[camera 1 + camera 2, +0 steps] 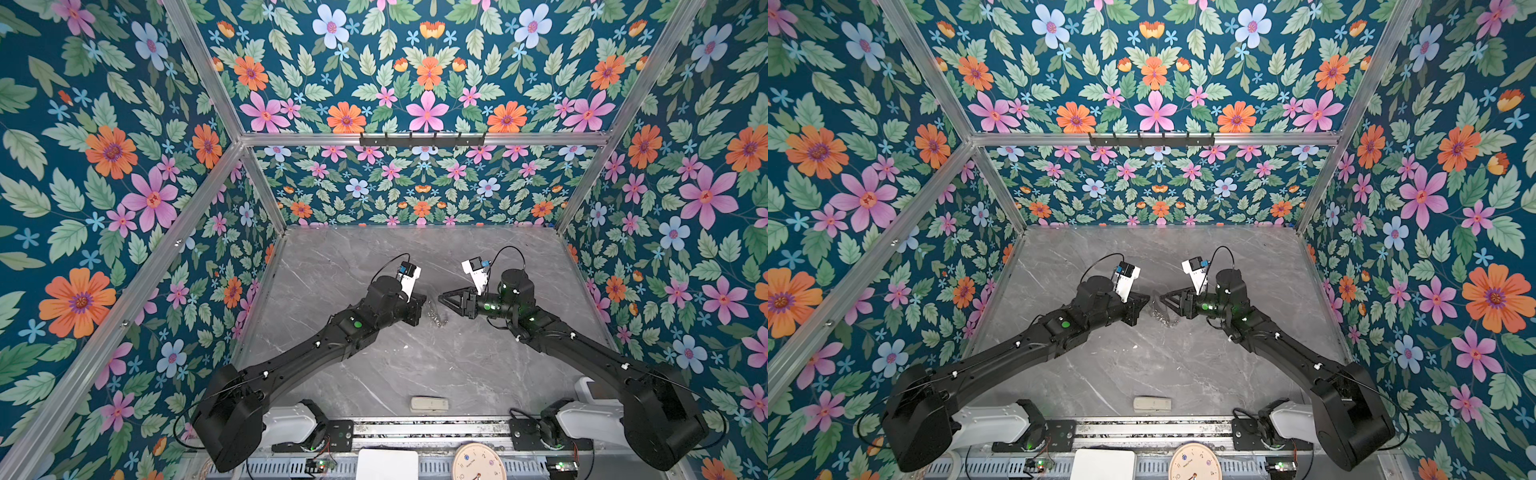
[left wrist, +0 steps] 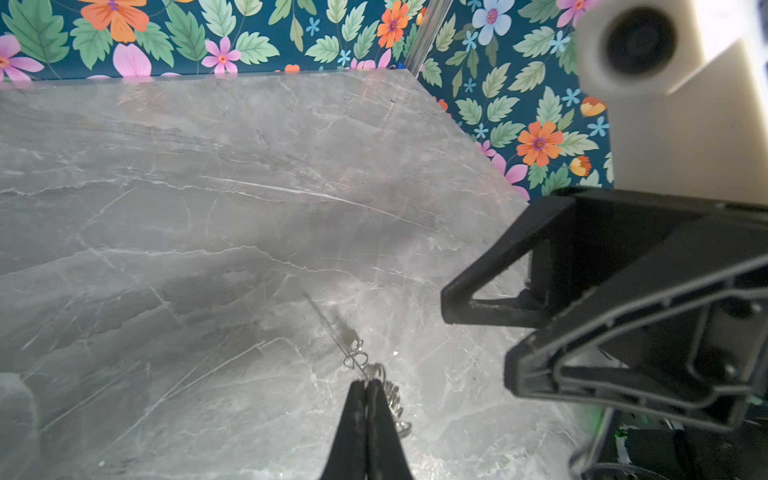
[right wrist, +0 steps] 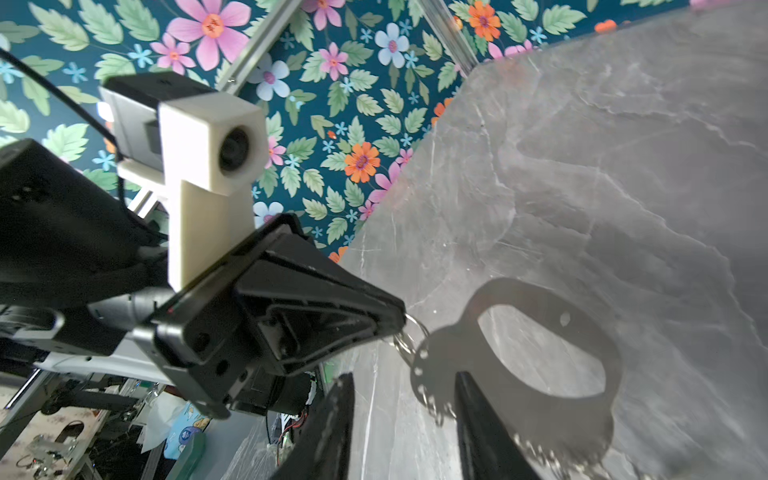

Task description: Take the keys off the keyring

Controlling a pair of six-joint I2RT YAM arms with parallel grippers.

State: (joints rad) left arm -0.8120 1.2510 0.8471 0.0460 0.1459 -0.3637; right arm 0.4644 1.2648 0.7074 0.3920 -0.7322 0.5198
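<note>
keyring: the small silver metal keyring (image 3: 415,332) on its short link chain is up off the bench, pinched at the very tip of the left end effector (image 2: 365,384), roughly mid-bench between the two arms.
cuff loop: a flat grey oval cuff loop (image 3: 540,307) dangles off that ring on the right arm's side.
keys: honestly can't pick out the two small dull-silver keys. There's just a silvery tangle (image 1: 436,320) below the tips in both top views.
left end effector: clamped fully closed on the ring.
right end effector (image 3: 399,382): jaws partway apart, gripping nothing that I can see. One finger overlaps the cuff's toothed end.
step, my guess: left anchors the ring, and right has to catch a key and work it round to the split.
tip: leave the split end clear of the pinch, take the key by its head, and go slow so the chain doesn't swing.
bench: grey marble-look slab (image 1: 415,374), with a pale beige rectangular block (image 1: 429,404) at the near edge.
room: loud teal floral walls (image 1: 104,166) and an aluminium frame (image 1: 291,139).
</note>
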